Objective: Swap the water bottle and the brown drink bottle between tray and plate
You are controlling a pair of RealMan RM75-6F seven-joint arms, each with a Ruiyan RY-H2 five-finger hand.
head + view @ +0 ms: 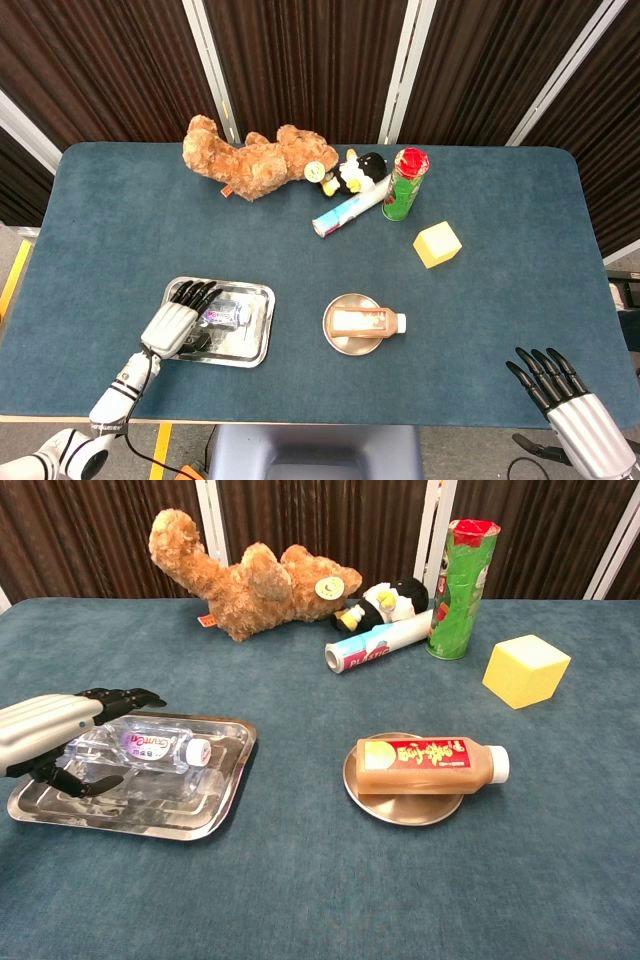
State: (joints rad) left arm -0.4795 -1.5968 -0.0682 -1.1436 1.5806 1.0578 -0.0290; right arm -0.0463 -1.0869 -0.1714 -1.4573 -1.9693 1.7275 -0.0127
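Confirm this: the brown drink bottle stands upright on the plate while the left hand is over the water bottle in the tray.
Wrong on one point: the brown drink bottle lies on its side across the plate, as the chest view shows. The left hand is indeed over the water bottle in the tray.

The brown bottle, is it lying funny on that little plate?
A bit. The brown bottle lies on its side across the plate, and its white-capped end sticks out past the rim on the right. Nothing looks spilled or broken.

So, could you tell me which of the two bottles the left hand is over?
The clear plastic water bottle in the steel tray; the brown drink bottle lies untouched.
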